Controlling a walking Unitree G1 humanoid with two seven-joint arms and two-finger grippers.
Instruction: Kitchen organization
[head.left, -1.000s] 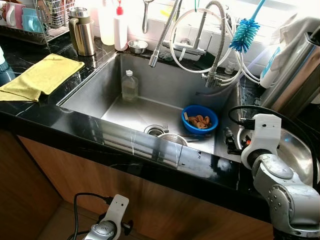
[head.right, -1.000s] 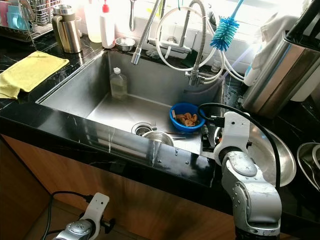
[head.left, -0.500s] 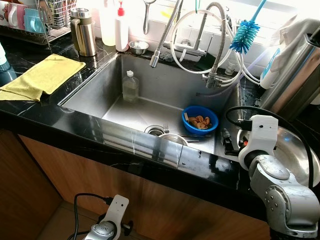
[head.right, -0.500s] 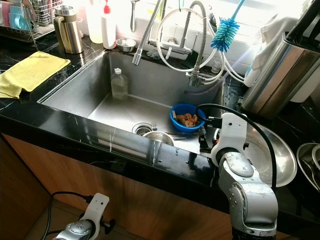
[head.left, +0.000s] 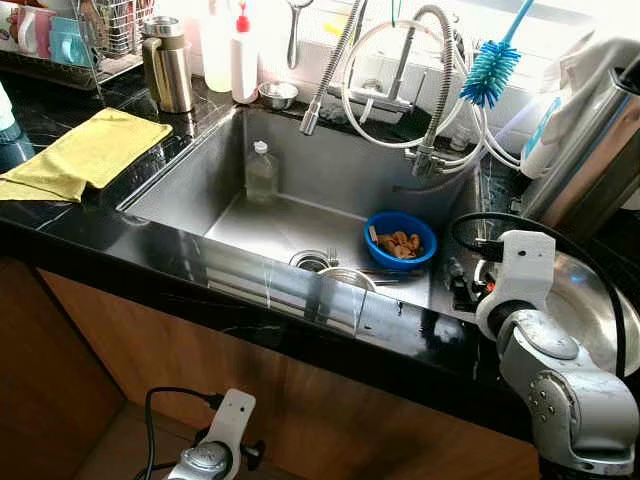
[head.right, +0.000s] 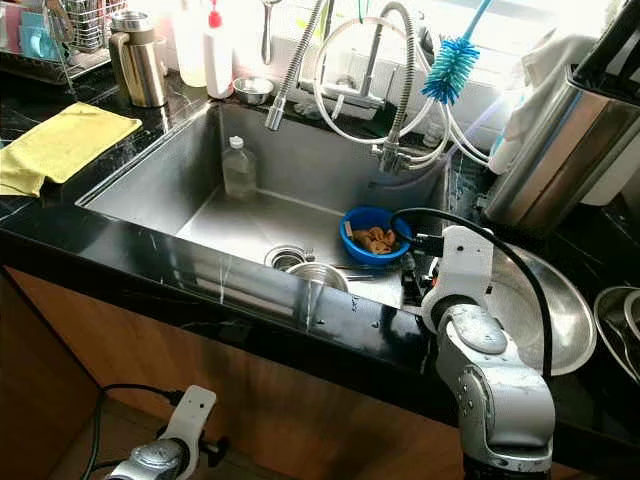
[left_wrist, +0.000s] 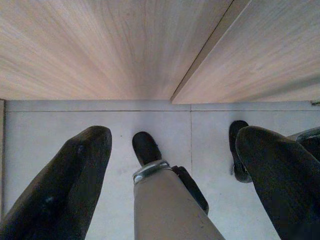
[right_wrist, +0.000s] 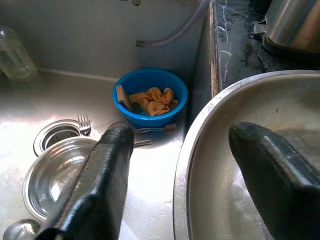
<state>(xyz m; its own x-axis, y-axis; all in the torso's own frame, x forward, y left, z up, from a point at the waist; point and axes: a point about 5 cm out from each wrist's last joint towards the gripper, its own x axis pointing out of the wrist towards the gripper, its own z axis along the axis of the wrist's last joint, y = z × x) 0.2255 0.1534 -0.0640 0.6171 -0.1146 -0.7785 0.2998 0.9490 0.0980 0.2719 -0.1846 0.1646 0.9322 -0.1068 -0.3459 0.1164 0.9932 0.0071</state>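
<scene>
The right pincer (right_wrist: 175, 185) hangs released at the lower right of the head views, its two black fingers (right_wrist: 102, 175) spread wide either side of the near rim of the large steel bowl (right_wrist: 240, 165) that sits on the black worktop (head.left: 90, 230) just right of the sink (head.left: 200, 200). One finger is over the sink side and the other over the bowl's inside, and neither appears to touch the rim yet. The step in hand looks like lining up a grasp on that bowl, early in the tidying. Next, the pincer needs to come down so the rim sits between the fingers, then clench on the thin metal edge, which may slip.

In the middle of the frame, the sink holds a blue bowl (head.left: 400, 238) with a crumpled orange-brown cloth and a sponge in it, a smaller steel bowl (right_wrist: 57, 175) by the drain, a fork (right_wrist: 83, 124) and a clear bottle (head.left: 260, 172). A yellow cloth (head.left: 85, 152) lies at the upper left.

The left pincer (left_wrist: 165, 165) hangs idle at the bottom, released, over the pale floor (left_wrist: 50, 120)
</scene>
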